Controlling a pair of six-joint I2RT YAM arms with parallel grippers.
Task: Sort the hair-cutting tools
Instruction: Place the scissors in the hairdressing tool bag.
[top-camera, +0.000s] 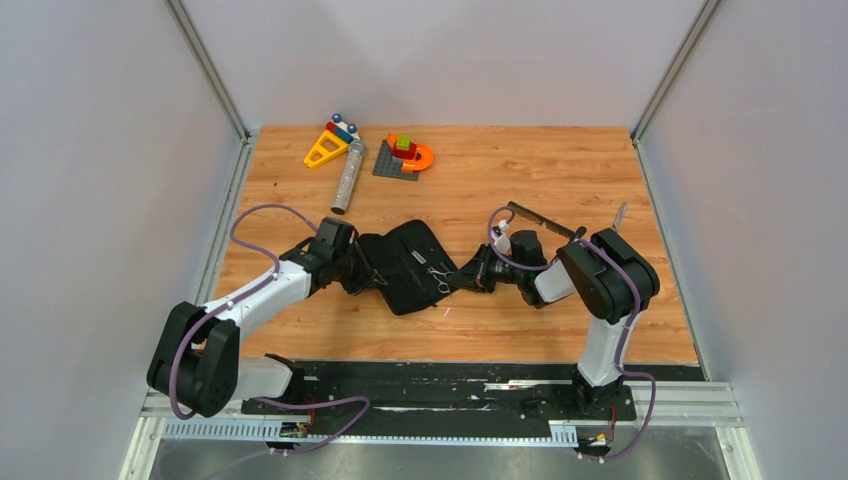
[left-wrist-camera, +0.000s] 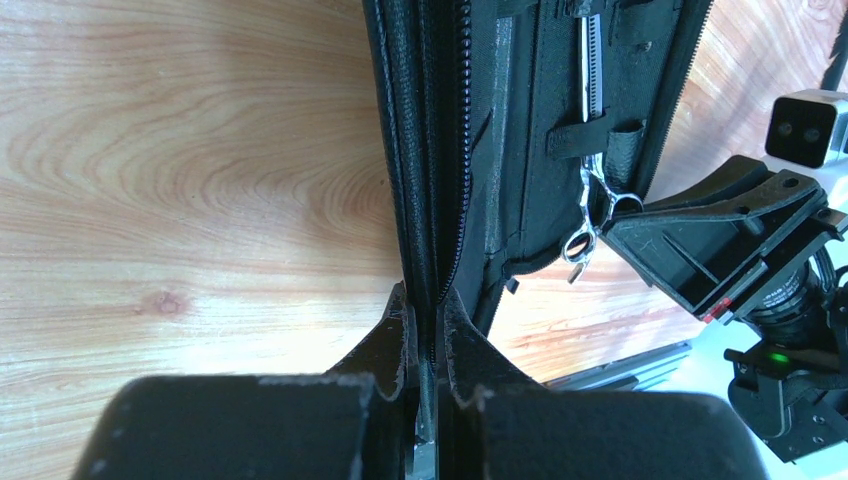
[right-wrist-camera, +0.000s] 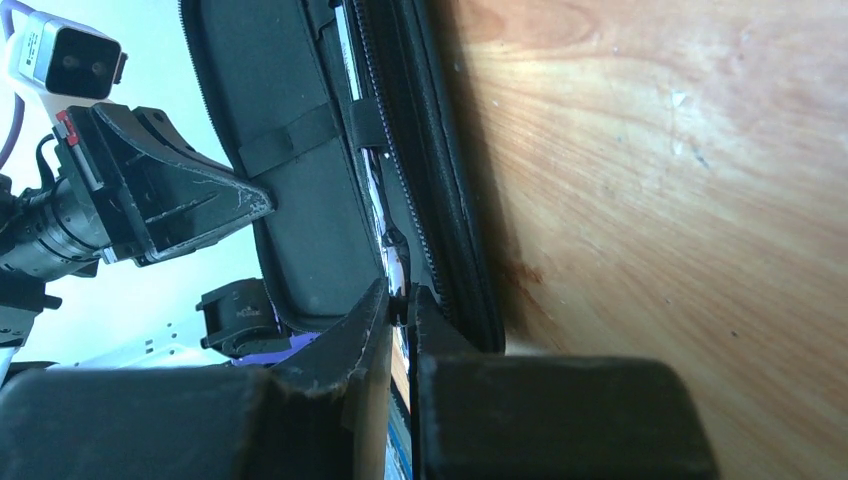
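Left wrist shows my left gripper pinching the zipper edge of the open case, scissors strapped inside, while my right gripper pinches the scissors' handle; scissors look stowed, so next I'd free the right and fetch the comb on the bench.

The case is lying on the table at the centre of the frame, the scissors sitting in it near its right edge. The comb is lying right of centre. The cylinder and toy blocks are sitting upper left.
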